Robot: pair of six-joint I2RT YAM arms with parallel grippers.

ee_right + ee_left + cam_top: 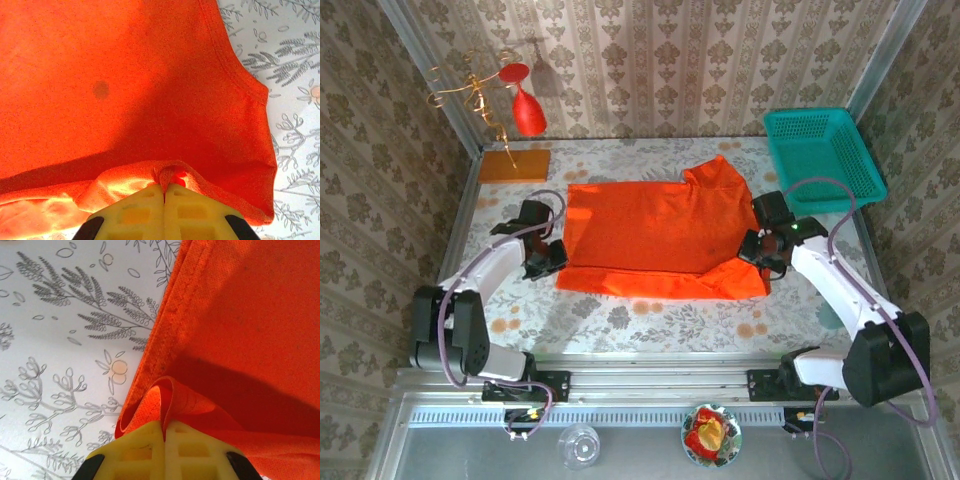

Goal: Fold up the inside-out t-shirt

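1. Yellow ribbed fingers (140, 450) of the left gripper (164, 432) are pressed tight together, pinching a small upright fold at the edge of the t-shirt (240, 330).
2. The right gripper (164, 187) is clenched the same way on a puckered bit of the cloth's right side.
3. The t-shirt is bright orange-red, soft fine-mesh knit, with a double-stitched hem (160, 345) along its left edge and a small dark round spot (101, 89) on its flat middle.
4. It lies spread across the middle of the table (650, 320), roughly rectangular, with one sleeve pointing toward the far right corner. Its near edge shows a second layer of cloth.
5. The left arm runs from its base at the near left, elbow bent, its wrist at the shirt's near-left corner. The right arm mirrors it, with its wrist at the shirt's right edge.
6. The table carries a pale cover printed with grey sprigs and orange blossoms.
7. A teal plastic mesh basket (810, 115) sits at the far right, just beyond the sleeve.
8. A flat orange-brown board (514, 165) lies at the far left, with a glossy red wine glass (528, 115) hanging upside down from a golden wire stand (470, 85) above it.
9. A clear drinking glass (579, 445) and a small dish (711, 435) sit below the table's near rail.
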